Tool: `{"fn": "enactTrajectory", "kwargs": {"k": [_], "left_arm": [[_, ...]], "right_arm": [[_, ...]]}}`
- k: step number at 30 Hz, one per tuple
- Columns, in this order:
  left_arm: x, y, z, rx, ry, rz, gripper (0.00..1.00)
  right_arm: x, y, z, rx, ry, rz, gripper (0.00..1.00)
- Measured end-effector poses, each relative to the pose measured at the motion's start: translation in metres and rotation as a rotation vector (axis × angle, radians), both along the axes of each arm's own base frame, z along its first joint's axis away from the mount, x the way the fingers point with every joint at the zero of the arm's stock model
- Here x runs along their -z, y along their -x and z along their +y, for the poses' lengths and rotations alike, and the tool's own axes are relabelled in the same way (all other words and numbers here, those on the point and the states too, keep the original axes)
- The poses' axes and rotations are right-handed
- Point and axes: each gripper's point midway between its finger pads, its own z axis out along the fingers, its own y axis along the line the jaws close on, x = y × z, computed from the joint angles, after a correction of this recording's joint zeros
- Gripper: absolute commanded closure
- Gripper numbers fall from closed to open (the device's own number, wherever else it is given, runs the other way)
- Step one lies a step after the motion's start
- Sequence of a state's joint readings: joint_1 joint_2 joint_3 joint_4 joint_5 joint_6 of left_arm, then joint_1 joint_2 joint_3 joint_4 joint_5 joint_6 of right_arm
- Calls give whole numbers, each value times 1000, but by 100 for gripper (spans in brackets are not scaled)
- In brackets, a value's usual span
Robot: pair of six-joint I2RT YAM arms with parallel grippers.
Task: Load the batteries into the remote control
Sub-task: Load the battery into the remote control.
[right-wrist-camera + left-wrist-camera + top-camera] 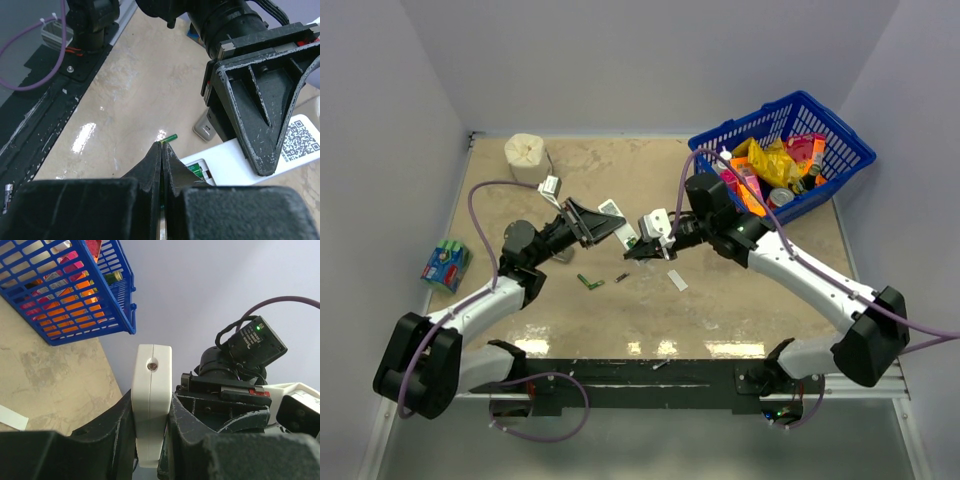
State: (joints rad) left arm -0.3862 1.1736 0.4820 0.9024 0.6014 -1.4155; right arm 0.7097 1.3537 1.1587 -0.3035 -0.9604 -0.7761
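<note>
Remote and battery meeting between my two pincers above the table.
My left pincer is clamping the white remote by its flat faces, holding it raised. My right pincer is shut and empty, its tip just beside the remote's open bay, where a green cell is sitting.

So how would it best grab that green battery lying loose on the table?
Across the middle of its barrel, coming straight down from above. The battery lies flat on the table, thin and round, so closing on its long sides should hold it; its ends look too small to pinch.
</note>
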Motion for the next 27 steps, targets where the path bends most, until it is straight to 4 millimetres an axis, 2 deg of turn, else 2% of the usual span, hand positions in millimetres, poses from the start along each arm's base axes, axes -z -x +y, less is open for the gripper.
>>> {"fn": "enactTrajectory", "kwargs": {"k": [7,14,23,27], "left_arm": [[1,1,1,-1,4,9,100],[1,4,3,-11,20,47,100],[4,2,5,-32,13,76,100],[6,1,5,-37,10,84,100]], "right_arm": [[-5,0,6,-33,-15,45,100],[-19,-3,2,-1,-6,59,78],[-47,-1,-19,76,-11,-5,71],[-49,4,-27,86,5,-31,68]]}}
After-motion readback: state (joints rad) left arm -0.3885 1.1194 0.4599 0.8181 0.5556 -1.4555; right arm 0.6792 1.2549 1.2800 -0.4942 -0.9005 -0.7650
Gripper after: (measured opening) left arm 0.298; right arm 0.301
